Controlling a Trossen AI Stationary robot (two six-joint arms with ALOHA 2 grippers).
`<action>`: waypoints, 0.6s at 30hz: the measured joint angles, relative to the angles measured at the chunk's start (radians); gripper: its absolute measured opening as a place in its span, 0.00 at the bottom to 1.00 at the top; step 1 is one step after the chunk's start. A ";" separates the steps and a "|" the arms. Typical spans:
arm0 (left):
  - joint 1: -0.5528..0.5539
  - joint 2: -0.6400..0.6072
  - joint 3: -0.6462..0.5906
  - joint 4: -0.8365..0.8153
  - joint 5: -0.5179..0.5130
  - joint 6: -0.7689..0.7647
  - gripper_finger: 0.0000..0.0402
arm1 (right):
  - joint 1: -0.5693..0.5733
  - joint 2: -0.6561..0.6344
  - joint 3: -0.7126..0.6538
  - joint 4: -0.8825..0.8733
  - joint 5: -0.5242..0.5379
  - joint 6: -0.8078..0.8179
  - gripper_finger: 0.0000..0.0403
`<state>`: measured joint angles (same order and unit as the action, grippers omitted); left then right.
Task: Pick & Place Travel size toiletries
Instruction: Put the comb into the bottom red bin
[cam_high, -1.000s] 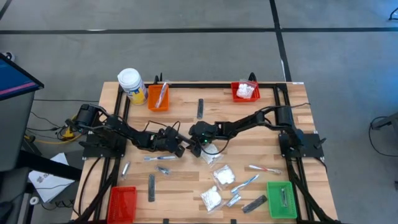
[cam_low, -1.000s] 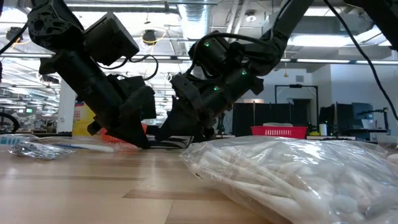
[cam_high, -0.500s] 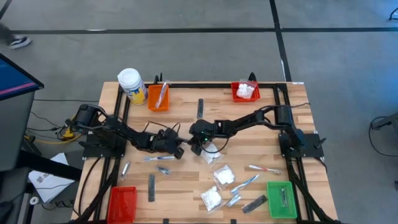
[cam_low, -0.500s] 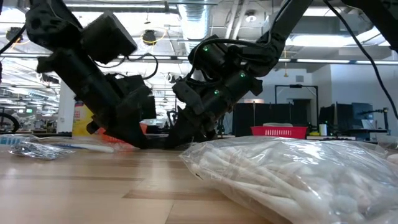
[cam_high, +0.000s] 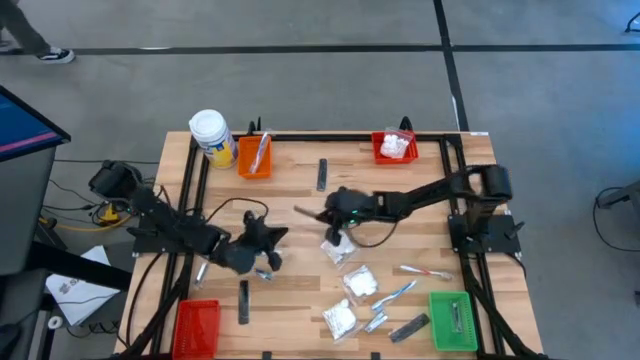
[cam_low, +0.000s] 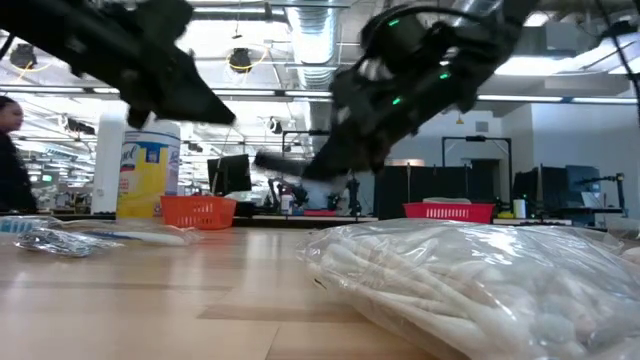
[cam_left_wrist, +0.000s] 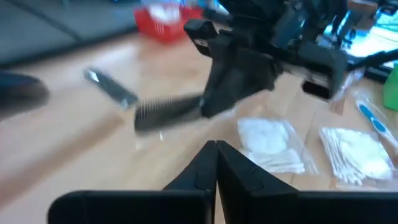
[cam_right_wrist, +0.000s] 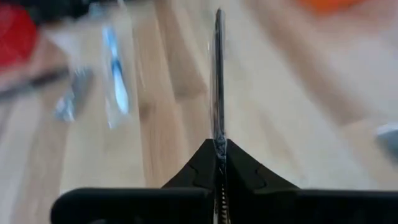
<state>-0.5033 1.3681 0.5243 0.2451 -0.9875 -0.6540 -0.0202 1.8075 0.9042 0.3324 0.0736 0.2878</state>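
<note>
A dark grey flat bar (cam_high: 306, 213) hangs above the table's middle, held by my right gripper (cam_high: 330, 212), which is shut on it. In the left wrist view the bar (cam_left_wrist: 166, 113) sticks out of that gripper toward the table's left. In the low view the bar (cam_low: 278, 163) is well above the wood. My left gripper (cam_high: 270, 240) is shut on nothing (cam_left_wrist: 216, 149), left of the middle and nearer the front edge. White puffy packets (cam_high: 341, 250), (cam_high: 360, 282) lie flat under and in front of my right gripper. My right gripper pinches one end of the flat bar (cam_right_wrist: 218, 142) between its two fingers, which press on its flat faces. The fingers come slanting from the table's right and lie along the bar. The rest of the bar (cam_right_wrist: 218, 68) juts out ahead of them, lifted clear and nearly level.
An orange bin (cam_high: 254, 157) and a yellow jar (cam_high: 210, 135) stand far left. Other bins: red (cam_high: 394, 147) far right, red (cam_high: 196, 326) near left, green (cam_high: 452, 320) near right. Toothbrushes (cam_high: 425, 271), (cam_high: 255, 254), dark bars (cam_high: 243, 300), (cam_high: 321, 174) and sachets (cam_high: 200, 270) lie scattered.
My right gripper has risen with the dark bar, which was down at the table and now hangs clear of it. My left gripper has drawn away from the right one, up and toward the table's near left.
</note>
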 joint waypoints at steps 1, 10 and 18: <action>-0.026 -0.007 0.000 0.002 -0.051 0.019 0.01 | -0.003 -0.036 -0.037 0.036 0.002 0.000 0.01; -0.064 -0.007 0.001 0.034 -0.166 0.044 0.02 | -0.005 -0.309 -0.299 0.438 -0.004 -0.008 0.01; -0.057 -0.007 0.000 0.200 -0.146 0.117 0.02 | 0.033 -0.391 -0.315 0.492 -0.108 -0.026 0.01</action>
<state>-0.5606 1.3613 0.5247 0.4455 -1.1338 -0.5367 0.0131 1.4162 0.5892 0.8241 -0.0342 0.2619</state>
